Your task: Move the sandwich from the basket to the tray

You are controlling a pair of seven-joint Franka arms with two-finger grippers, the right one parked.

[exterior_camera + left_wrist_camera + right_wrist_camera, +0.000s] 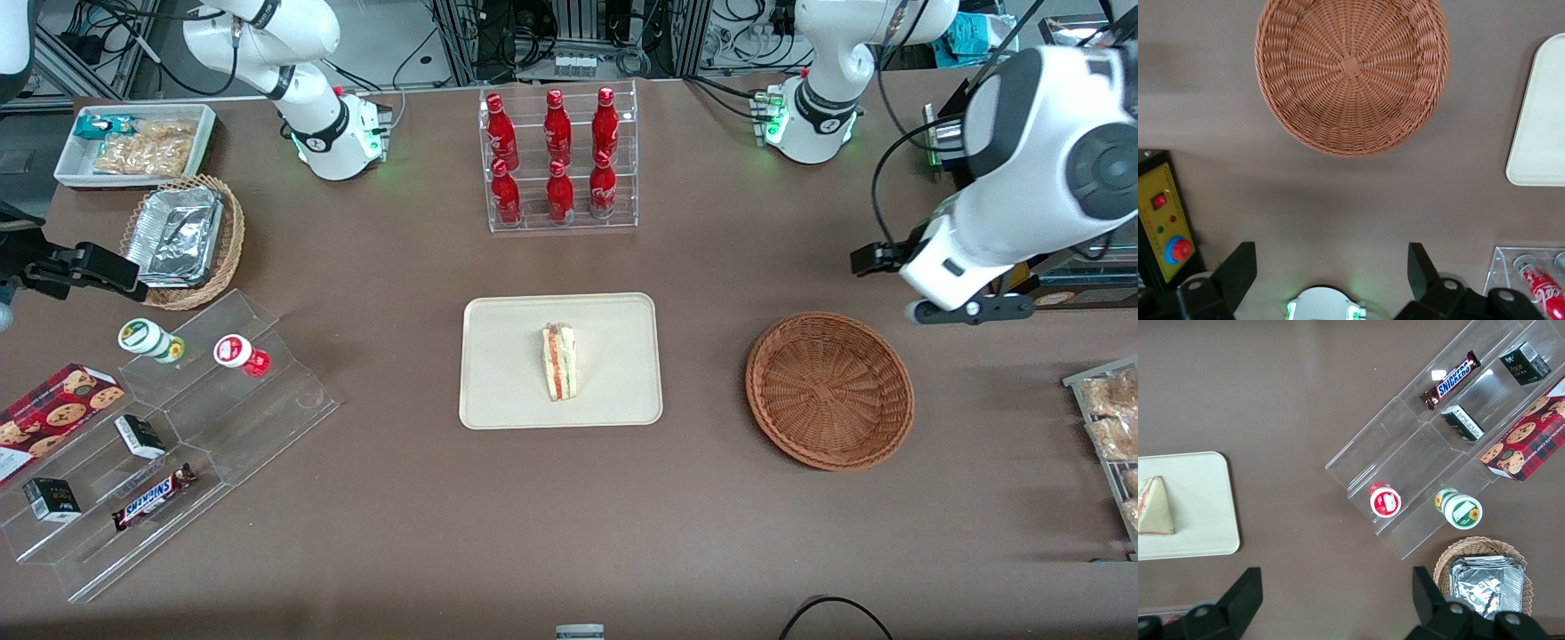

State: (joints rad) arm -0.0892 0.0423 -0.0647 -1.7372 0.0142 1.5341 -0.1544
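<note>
The sandwich (pixel 559 362) lies on the cream tray (pixel 507 373), pale bread with its red and green cut edge up; the right wrist view shows it as well (pixel 1155 507). The reddish-brown basket (pixel 829 389) stands beside the tray toward the working arm's end, and in the left wrist view the basket (pixel 1351 67) has nothing in it. My left gripper (pixel 920 307) hangs high above the table, a little farther from the front camera than the basket. It is open, with nothing between its black fingers (pixel 1238 267). One edge of the tray (pixel 1541 120) also shows from that wrist.
A clear rack of red bottles (pixel 558 160) stands farther from the front camera than the tray. A stepped acrylic stand with snacks (pixel 178 427), a tan basket with foil containers (pixel 182 240) and a white snack bin (pixel 133 142) lie toward the parked arm's end. Bagged pastries (pixel 1111 427) sit at the working arm's end.
</note>
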